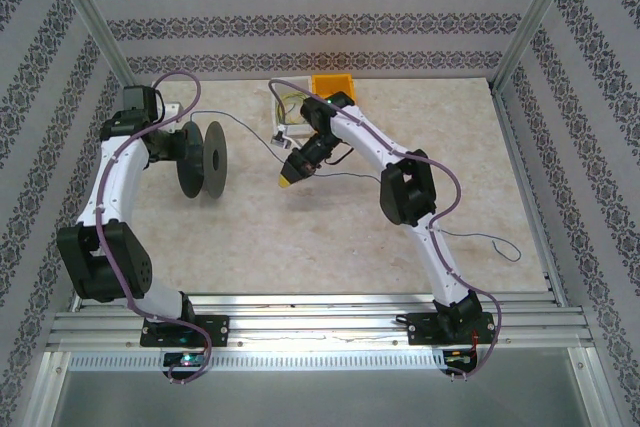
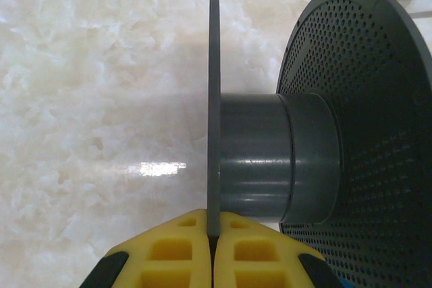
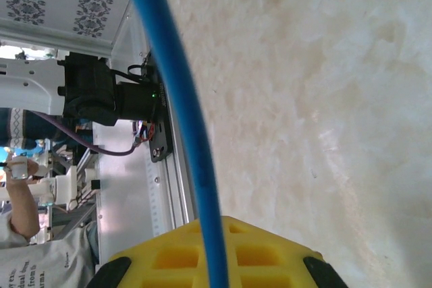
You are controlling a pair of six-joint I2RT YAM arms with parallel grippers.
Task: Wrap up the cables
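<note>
Blue cable [image 3: 190, 119] pinched in the right gripper [image 3: 217, 264]; black spool [image 2: 317, 146] clamped by the left gripper [image 2: 214, 251].
Up close, the cable runs straight down between the right gripper's yellow fingers [image 3: 169, 261], which are pressed together on it. From above it is only a thin dark line. It reaches from beside the spool across to the yellow tip held over the middle of the table [image 1: 300, 237], then trails along the surface past the right arm towards the right edge. Whether its far end is fixed to the spool I cannot tell. The spool stands on edge at the left of the table, its hub bare, with one thin flange gripped tight between the left gripper's yellow pads [image 2: 172, 251] and the other flange perforated. An orange bin [image 1: 333, 85] sits at the back, behind the right arm.
</note>
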